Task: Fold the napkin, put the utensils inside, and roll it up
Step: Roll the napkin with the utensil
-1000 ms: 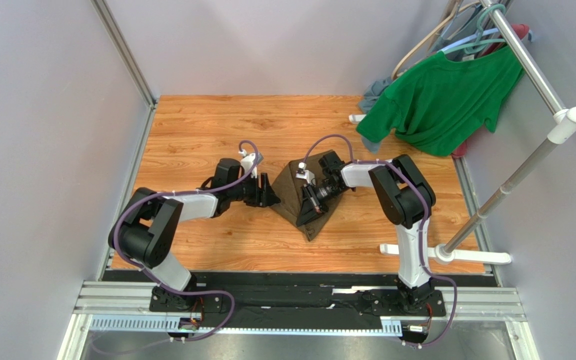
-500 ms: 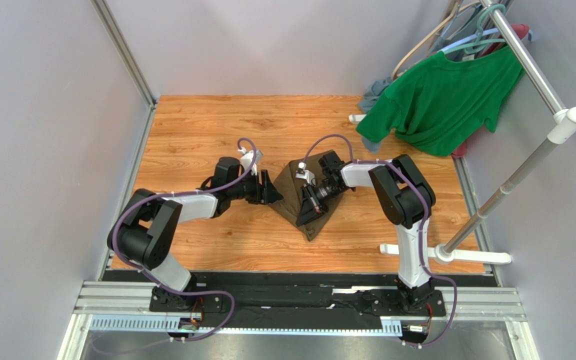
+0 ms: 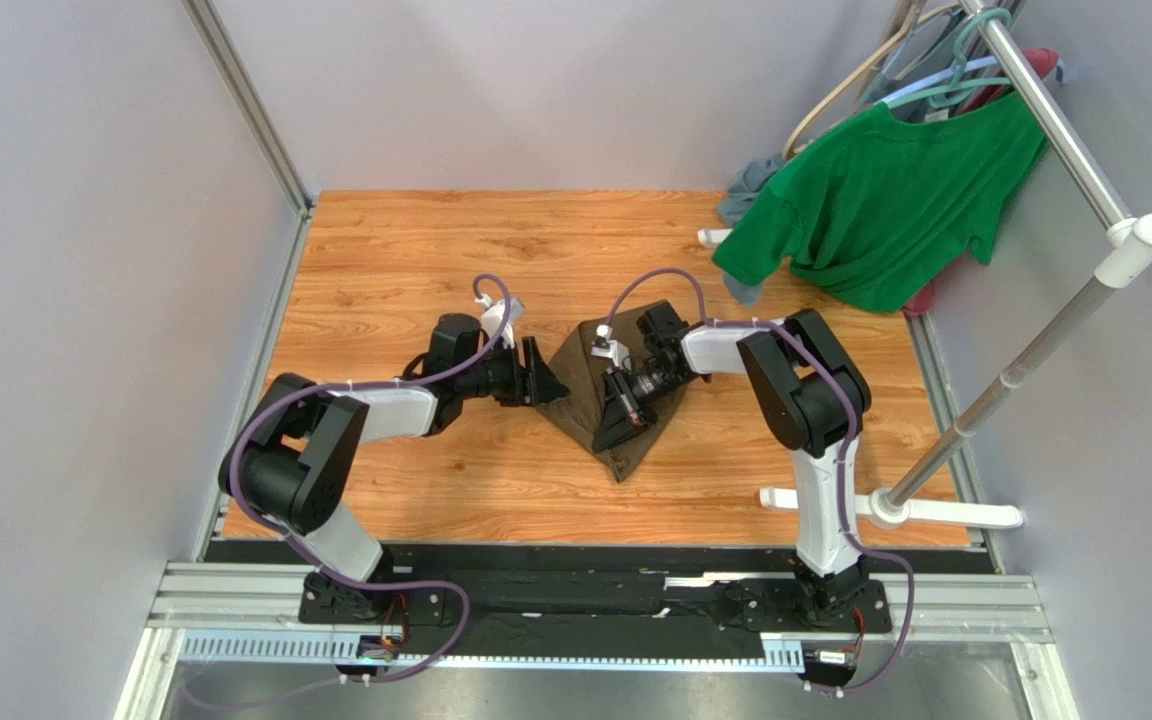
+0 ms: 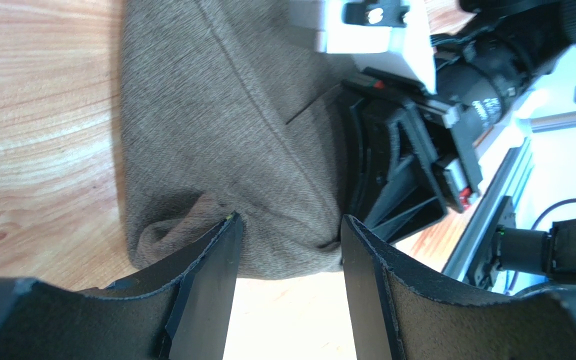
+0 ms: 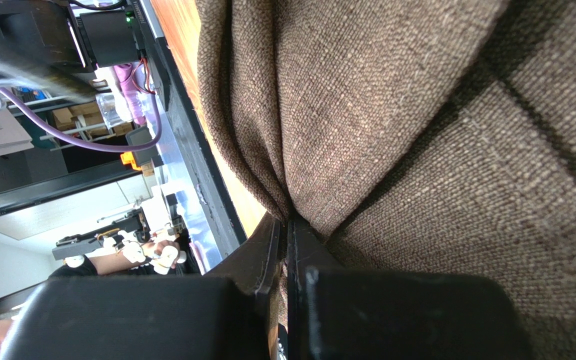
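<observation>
The dark olive-brown napkin (image 3: 593, 393) lies folded in a rough triangle on the wooden table (image 3: 387, 270). My left gripper (image 3: 549, 386) is at its left edge. In the left wrist view this gripper (image 4: 287, 240) is open, with the napkin's bunched edge (image 4: 223, 112) just past the fingertips. My right gripper (image 3: 621, 411) lies low on the napkin. In the right wrist view it (image 5: 287, 232) is shut on a raised fold of the napkin (image 5: 419, 112). The right gripper also shows in the left wrist view (image 4: 404, 172). No utensils are in view.
A bright green T-shirt (image 3: 883, 195) hangs from a metal rack rail (image 3: 1056, 128) at the back right, with a grey-blue garment (image 3: 748, 183) behind it. The rack's white foot (image 3: 898, 510) lies near the right arm's base. Grey walls enclose the table.
My left gripper has risen a little, still at the napkin's left edge. The right gripper keeps its hold on the fold.
</observation>
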{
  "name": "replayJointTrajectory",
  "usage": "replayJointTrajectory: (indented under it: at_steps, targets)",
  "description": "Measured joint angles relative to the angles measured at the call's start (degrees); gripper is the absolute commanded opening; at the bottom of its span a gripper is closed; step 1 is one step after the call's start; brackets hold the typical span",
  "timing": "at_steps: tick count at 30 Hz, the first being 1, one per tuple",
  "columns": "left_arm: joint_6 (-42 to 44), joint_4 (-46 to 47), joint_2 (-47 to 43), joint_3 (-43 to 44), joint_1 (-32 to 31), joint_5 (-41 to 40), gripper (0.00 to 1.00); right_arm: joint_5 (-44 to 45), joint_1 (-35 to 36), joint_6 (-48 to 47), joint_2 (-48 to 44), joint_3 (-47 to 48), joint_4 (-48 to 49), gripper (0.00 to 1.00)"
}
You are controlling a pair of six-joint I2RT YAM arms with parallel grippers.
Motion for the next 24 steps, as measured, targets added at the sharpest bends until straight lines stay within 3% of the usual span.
replayJointTrajectory:
  at_steps: [24]
  targets:
    - [-1.55, 6.71, 4.02, -0.37, -0.33, -1.88, 0.60, 0.15, 0.00, 0.02, 0.00, 0.11, -0.22, 0.00]
